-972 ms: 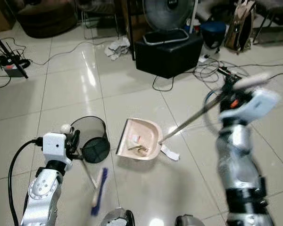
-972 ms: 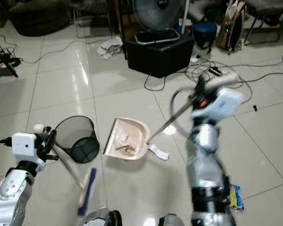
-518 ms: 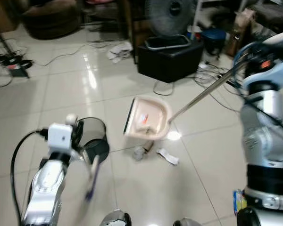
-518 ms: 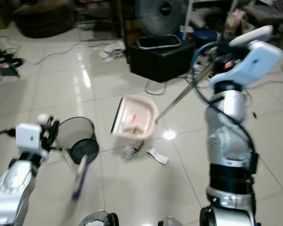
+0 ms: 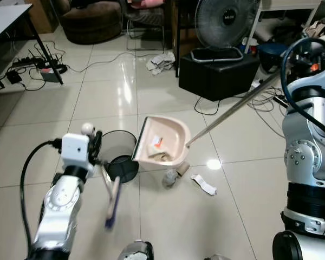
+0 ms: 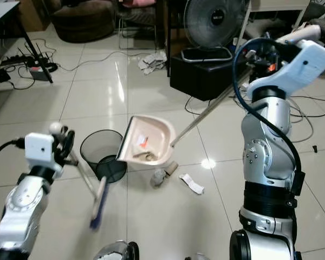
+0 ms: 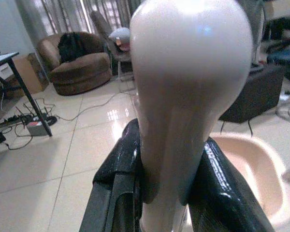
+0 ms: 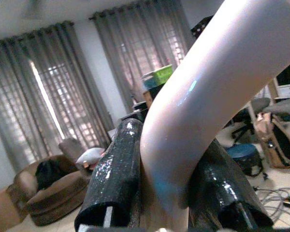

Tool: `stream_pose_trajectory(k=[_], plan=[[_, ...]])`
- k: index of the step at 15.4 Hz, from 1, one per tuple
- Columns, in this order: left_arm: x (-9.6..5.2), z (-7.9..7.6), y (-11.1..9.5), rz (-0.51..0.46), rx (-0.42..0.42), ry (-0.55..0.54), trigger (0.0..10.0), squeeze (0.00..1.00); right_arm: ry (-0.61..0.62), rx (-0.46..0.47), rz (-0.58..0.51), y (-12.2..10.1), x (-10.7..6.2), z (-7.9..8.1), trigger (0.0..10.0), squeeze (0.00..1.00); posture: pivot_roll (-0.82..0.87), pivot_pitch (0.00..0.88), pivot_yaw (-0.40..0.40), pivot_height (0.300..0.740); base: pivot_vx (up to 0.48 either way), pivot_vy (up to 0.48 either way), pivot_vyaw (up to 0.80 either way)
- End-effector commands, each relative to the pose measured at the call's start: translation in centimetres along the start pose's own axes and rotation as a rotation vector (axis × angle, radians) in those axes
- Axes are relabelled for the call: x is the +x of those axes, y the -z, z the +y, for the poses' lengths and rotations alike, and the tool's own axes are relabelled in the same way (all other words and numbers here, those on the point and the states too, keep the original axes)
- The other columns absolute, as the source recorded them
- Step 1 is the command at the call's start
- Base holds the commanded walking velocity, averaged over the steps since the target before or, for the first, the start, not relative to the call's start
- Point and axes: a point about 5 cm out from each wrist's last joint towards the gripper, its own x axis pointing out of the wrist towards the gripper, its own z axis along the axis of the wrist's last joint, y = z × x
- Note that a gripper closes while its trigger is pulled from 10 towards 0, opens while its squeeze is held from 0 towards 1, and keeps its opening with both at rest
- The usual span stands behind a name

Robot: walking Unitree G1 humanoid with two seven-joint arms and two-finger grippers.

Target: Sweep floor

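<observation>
My right gripper (image 8: 169,140) is shut on the long metal handle (image 5: 233,105) of a cream dustpan (image 5: 170,135). The pan hangs tilted above the floor, its open lip next to the rim of a black mesh bin (image 5: 118,147), with scraps (image 5: 161,156) still inside. My left gripper (image 7: 169,145) is shut on the cream top of the broom handle (image 7: 183,87). The broom's blue head (image 5: 112,205) hangs low in front of the bin. A crumpled wad (image 5: 170,177) and a white wrapper (image 5: 204,184) lie on the tiles under the pan.
A black box (image 5: 216,73) carrying a fan (image 5: 225,21) stands behind the dustpan, with cables (image 5: 265,95) spread on the floor beside it. A rag (image 5: 161,62) lies farther back. A power strip (image 5: 49,74) and table leg (image 5: 40,40) are at the far left.
The camera has shifted. The dustpan rose off the floor and swung toward the bin. A wad of rubbish came into view on the tiles. The broom head lifted slightly.
</observation>
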Motion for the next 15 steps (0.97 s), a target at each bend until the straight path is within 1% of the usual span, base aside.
stream_pose_trajectory(k=[1, 3, 5, 8, 10, 13, 15], plan=[[-0.05, 0.52, -0.78, -0.034, 0.037, 0.011, 10.0, 0.0, -0.005, 0.046, -0.073, -1.49, 0.34, 0.4, 10.0, 0.0, 0.02, 0.005, 0.077, 0.74, 0.27, 0.0, 0.0], [-0.19, 0.69, -0.37, -0.019, 0.042, 0.008, 10.0, 0.0, -0.007, 0.049, -0.072, -1.41, 0.37, 0.37, 10.0, 0.0, 0.01, 0.0, 0.078, 0.74, 0.272, 0.0, 0.0], [0.15, 0.29, -0.25, -0.014, 0.051, 0.019, 10.0, 0.0, 0.004, 0.04, -0.076, -1.33, 0.34, 0.01, 10.0, 0.0, 0.01, 0.0, 0.081, 0.74, 0.281, 0.0, 0.0], [0.64, 0.13, -0.45, -0.02, 0.048, 0.027, 10.0, 0.0, 0.006, 0.053, -0.073, -1.26, 0.28, -0.11, 10.0, 0.0, 0.01, 0.001, 0.088, 0.74, 0.307, 0.0, 0.0], [0.76, 0.19, -0.5, -0.022, 0.048, 0.027, 10.0, 0.0, -0.005, 0.033, -0.056, -0.93, 0.14, 0.0, 10.0, 0.0, 0.01, 0.0, 0.087, 0.74, 0.339, 0.0, 0.0], [0.8, 0.32, -0.51, -0.024, 0.044, 0.012, 10.0, 0.0, -0.027, 0.028, -0.04, -0.64, 0.13, 0.44, 10.0, 0.0, 0.01, 0.0, 0.085, 0.74, 0.35, 0.0, 0.8], [0.73, 0.31, -0.44, -0.022, 0.043, 0.011, 10.0, 0.0, -0.029, 0.042, -0.035, -0.53, 0.12, 0.58, 10.0, 0.0, 0.01, 0.0, 0.085, 0.74, 0.351, 0.0, 0.8]])
